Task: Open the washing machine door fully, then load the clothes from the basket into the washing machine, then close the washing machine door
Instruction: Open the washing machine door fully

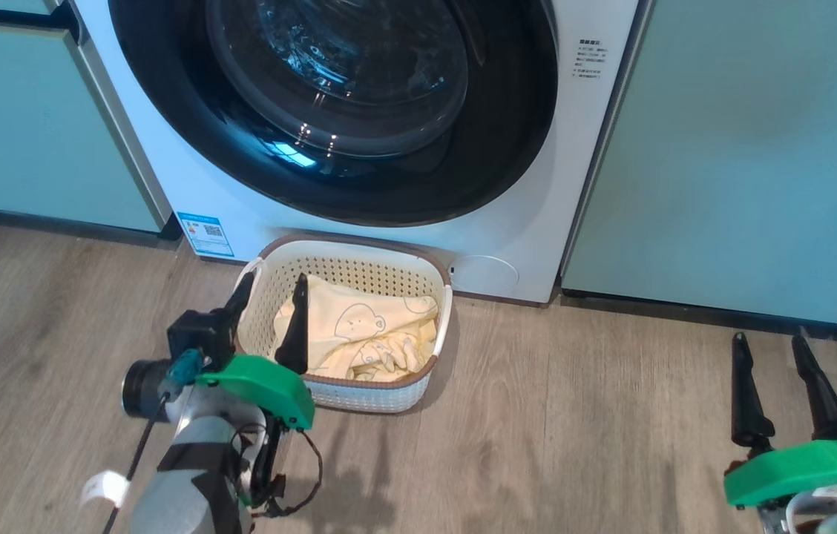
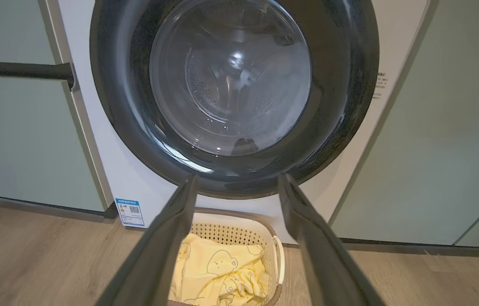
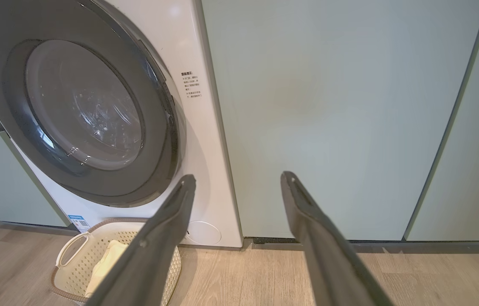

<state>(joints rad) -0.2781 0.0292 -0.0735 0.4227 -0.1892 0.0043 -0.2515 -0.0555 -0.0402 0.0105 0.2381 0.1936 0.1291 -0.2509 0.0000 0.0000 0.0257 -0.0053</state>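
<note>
Washing machine door (image 1: 337,81) shut, flush on washing machine (image 1: 589,185) front. Rigid, hinged. Glossy black rim likely slippery; glass dome gives no hold. Best bet: hook what seems a recess at rim's right edge, pull firmly.
Basket (image 1: 359,271) on floor (image 1: 537,408) just below door; clothes (image 1: 359,334) inside, soft, light.
Left gripper (image 1: 274,285) spread wide, empty, at basket's left side.
Right gripper (image 1: 769,341) spread wide, empty, well apart to right.

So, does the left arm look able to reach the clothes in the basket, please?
Probably yes: the left gripper, open, hovers near the basket's left rim, and the clothes lie uncovered inside.
</note>
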